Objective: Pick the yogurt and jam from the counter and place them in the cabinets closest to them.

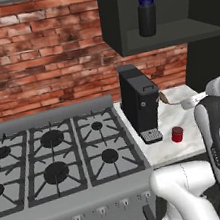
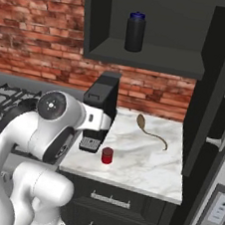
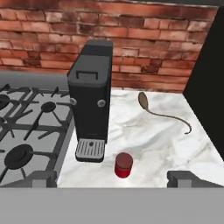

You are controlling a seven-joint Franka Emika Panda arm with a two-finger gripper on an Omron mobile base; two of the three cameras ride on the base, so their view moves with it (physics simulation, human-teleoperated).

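Overhead, the fingers (image 3: 112,178) spread wide above the red jar (image 3: 124,165).

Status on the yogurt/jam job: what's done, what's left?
Done: a dark bottle, likely the yogurt, stands in the open cabinet. In hand: nothing; the end effector is open above the counter. Left: the red jar, likely the jam.

one red jar (image 3: 124,165), one dark bottle (image 2: 135,32) on the shelf, one coffee machine (image 3: 91,109), one brown ladle (image 3: 154,111) — one stove (image 1: 54,157).
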